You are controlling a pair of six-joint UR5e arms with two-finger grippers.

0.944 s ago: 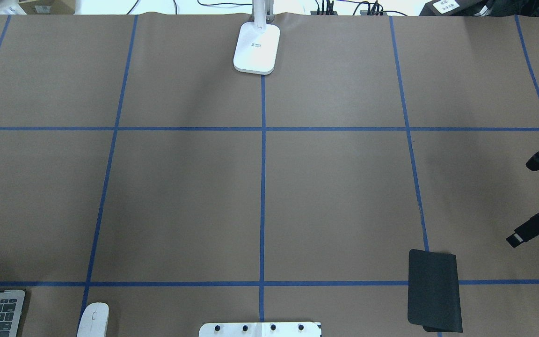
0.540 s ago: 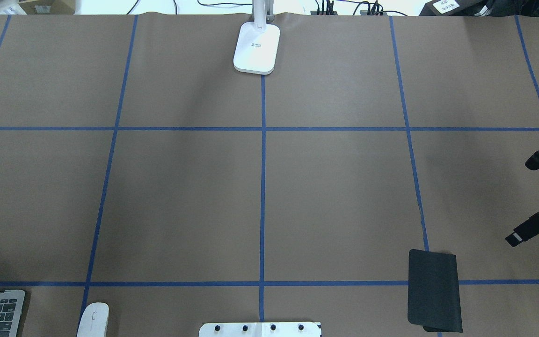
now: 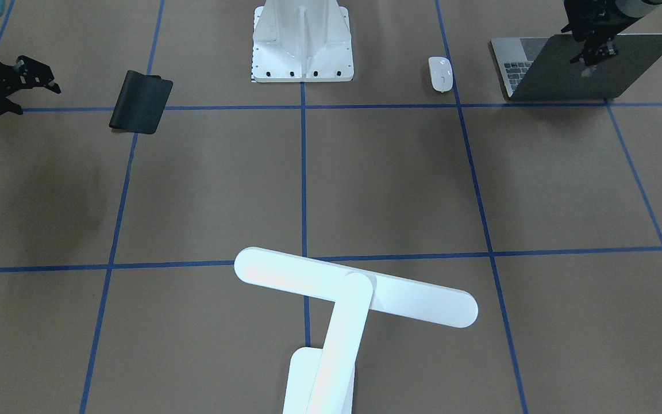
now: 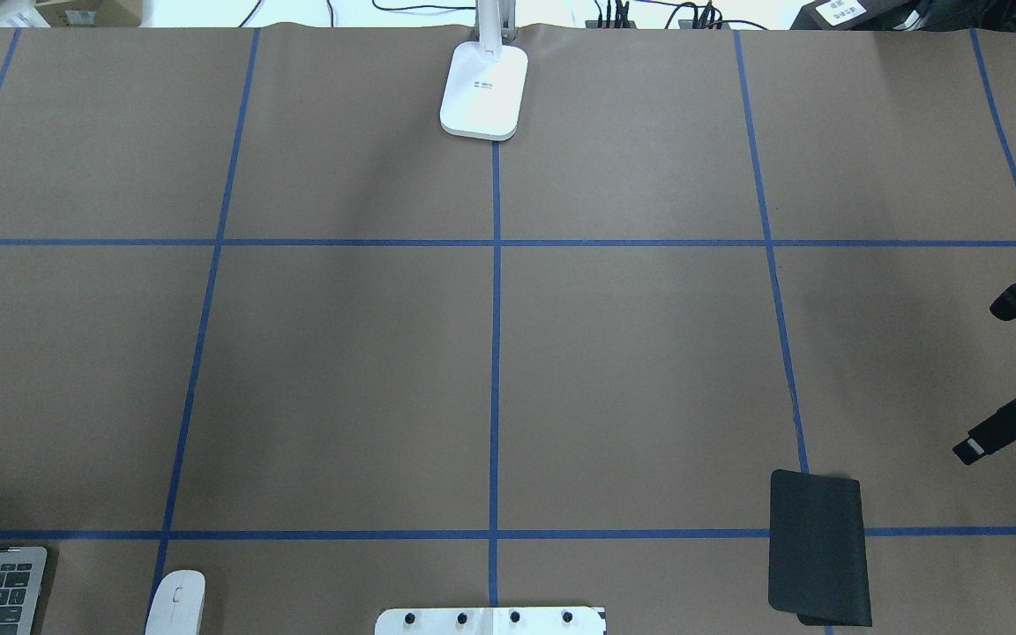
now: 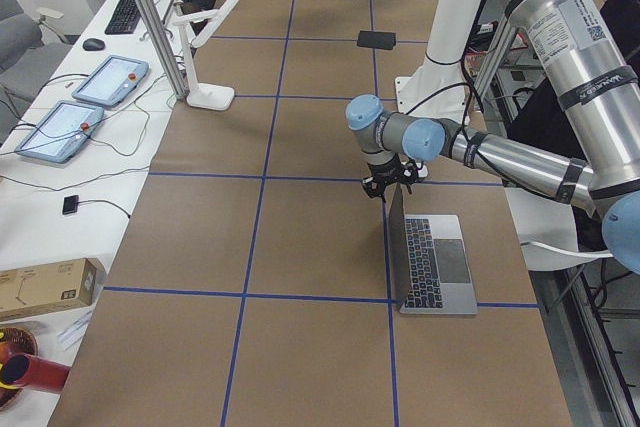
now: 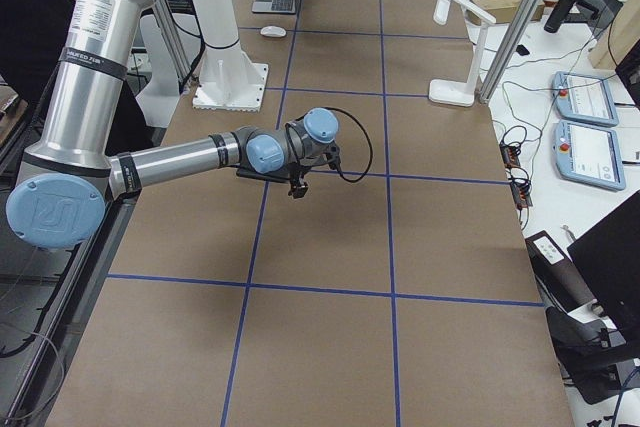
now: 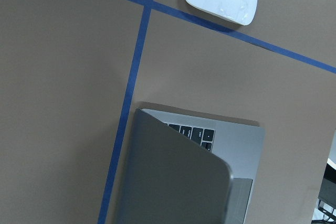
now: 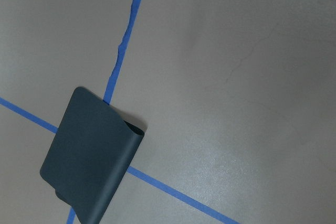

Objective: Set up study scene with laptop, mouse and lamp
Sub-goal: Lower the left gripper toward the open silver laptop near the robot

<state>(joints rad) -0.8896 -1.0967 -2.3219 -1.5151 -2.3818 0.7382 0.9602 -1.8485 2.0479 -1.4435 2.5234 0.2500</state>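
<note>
**A:** Which arm is placed for the laptop?

**B:** The left. The laptop (image 3: 624, 69) stands open on the surface (image 3: 388, 172), out on the robot's left of the white pedestal (image 3: 302, 40). The mouse (image 3: 441, 73) lies between pedestal and laptop. The left end effector (image 3: 593, 53) is right at the lid's top edge, toward the end nearer the pedestal.

**A:** Clamped on it?

**B:** Not yet. The wrist view shows the lid, no fingers. The lid's long edge runs side to side, parallel to the pedestal's front, so I'd judge the grip should cross that edge.

**A:** And the right?

**B:** The right end effector (image 3: 39, 99) hangs spread and empty, beyond the black mouse pad (image 3: 140, 102) on the pedestal's other side.

**A:** The lamp?

**B:** The lamp (image 3: 354, 287) is farthest, straight across from the pedestal.
</note>
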